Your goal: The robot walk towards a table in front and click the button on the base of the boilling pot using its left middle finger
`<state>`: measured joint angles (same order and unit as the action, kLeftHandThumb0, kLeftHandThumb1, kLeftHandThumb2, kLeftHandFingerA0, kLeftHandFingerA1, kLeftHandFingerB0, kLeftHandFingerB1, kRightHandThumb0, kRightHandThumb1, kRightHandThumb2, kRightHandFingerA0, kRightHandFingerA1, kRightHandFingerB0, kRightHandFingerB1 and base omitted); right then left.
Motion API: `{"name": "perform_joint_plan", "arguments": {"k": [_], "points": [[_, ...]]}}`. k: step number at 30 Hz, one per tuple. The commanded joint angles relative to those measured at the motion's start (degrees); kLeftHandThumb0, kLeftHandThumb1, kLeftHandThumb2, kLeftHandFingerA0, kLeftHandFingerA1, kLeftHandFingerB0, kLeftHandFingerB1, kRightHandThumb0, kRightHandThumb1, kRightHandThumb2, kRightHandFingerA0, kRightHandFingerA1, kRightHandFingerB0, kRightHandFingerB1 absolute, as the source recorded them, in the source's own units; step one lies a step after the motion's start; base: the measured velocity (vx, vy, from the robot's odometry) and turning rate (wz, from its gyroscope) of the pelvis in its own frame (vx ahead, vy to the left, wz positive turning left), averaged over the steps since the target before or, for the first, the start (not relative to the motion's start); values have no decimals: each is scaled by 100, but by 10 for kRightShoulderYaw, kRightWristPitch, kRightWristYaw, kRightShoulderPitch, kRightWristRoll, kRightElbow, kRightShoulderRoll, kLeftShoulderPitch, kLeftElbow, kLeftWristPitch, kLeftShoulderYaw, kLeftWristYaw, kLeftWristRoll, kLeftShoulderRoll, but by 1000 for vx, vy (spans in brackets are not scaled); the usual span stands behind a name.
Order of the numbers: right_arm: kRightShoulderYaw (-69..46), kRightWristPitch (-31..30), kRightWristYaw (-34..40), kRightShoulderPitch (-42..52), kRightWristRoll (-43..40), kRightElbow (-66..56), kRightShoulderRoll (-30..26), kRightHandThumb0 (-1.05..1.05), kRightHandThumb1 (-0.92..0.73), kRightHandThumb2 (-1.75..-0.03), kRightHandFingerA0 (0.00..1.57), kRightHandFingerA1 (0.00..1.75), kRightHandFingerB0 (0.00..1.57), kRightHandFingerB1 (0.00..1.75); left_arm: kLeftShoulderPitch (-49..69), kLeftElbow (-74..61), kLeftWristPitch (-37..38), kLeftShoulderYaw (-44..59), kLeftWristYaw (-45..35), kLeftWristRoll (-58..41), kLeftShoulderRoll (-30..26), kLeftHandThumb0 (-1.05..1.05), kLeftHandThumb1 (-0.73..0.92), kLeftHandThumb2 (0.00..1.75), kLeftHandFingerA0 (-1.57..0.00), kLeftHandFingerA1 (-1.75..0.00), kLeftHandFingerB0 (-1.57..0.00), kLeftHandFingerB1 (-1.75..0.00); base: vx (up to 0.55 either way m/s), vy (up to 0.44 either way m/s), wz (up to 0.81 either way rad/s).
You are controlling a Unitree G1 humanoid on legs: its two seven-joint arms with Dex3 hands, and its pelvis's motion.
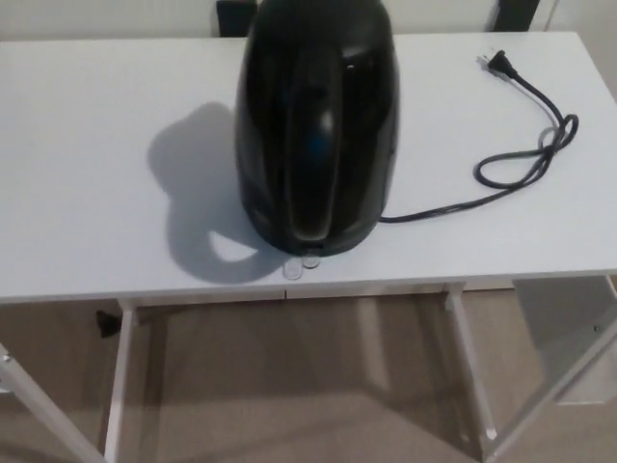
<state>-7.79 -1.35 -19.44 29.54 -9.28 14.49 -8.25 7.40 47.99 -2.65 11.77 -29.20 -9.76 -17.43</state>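
Black boiling pot [316, 125] is standing upright on the white table [87, 125], handle facing the camera, base close to the near edge; its button [310, 258] is showing as a small clear tab poking out at the foot of the handle, toward the robot. Neither hand is showing in the head view, so their state cannot be told, nor which is nearer. The button is lying straight ahead and below, near picture centre, so the left hand would likely be reaching in from the left and slightly across; the unplugged power cord [525, 159] is trailing off to the right, well apart.

No legible text or labels
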Motion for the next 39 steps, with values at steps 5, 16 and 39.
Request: {"name": "perform_joint_plan", "arguments": {"k": [5, 16, 39], "points": [[0, 13, 12, 3, 12, 4, -11, -4, -56, -94, 37, 60, 18, 49, 0, 1, 3, -3, 2, 3, -4, -17, 44, 53, -55, -47, -37, -38, -30, -156, 1], [9, 34, 20, 4, 34, 12, -17, -5, -76, -60, 47, 49, 31, 37, 1, -3, 3, -8, 6, 6, -4, -15, 44, 53, -55, -47, -38, -39, -9, 34, 1], [28, 77, 29, -5, 69, 42, -35, -8, -72, -60, 50, 52, 32, 39, -4, 5, 9, -10, -2, 4, -6, -22, 42, 56, -54, -51, -39, -43, -2, -9, 2]]}}
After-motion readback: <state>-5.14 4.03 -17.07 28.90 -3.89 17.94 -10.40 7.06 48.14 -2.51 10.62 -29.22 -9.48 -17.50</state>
